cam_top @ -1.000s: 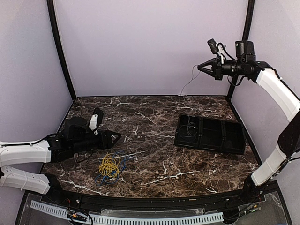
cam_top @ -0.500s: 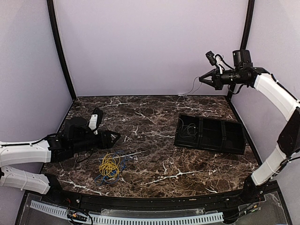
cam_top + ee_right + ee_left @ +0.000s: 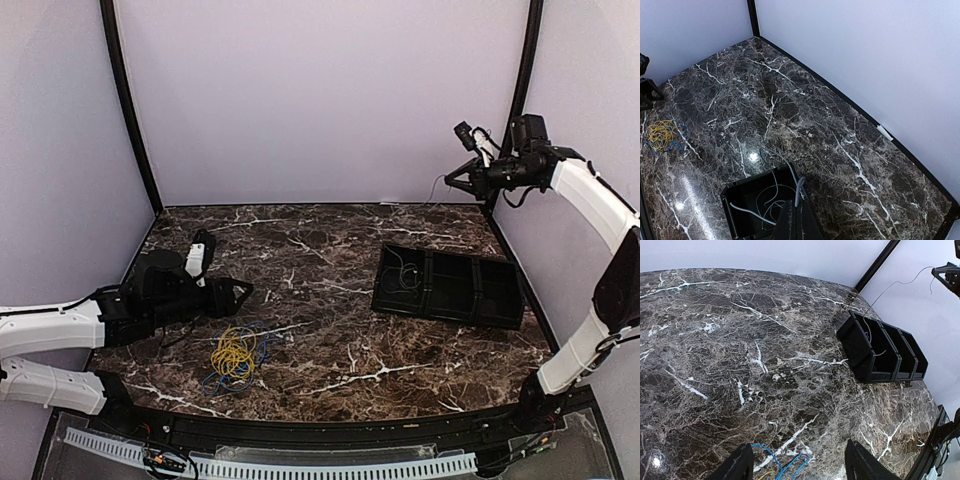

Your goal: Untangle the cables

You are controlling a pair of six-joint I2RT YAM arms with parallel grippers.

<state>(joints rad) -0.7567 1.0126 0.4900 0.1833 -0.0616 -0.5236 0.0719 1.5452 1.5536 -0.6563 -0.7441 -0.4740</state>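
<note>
A tangle of yellow and blue cables (image 3: 235,353) lies on the marble table near the front left. My left gripper (image 3: 245,293) hovers just behind it, open and empty. In the left wrist view, blue cable loops (image 3: 775,462) show between its fingers (image 3: 742,462). My right gripper (image 3: 452,178) is raised high at the back right, shut on a pale grey cable (image 3: 799,187). That cable hangs from it into the left compartment of the black tray (image 3: 470,290), where its lower part lies in loose curves (image 3: 765,200).
The black tray (image 3: 860,347) has three compartments and sits right of centre. Pale walls with black corner posts (image 3: 130,110) enclose the table on three sides. Dark marble (image 3: 320,250) stretches between the tangle and the tray.
My right arm has swung to the right and slightly down, carrying the grey cable with it. The left arm has barely shifted and the tangle lies as before.
</note>
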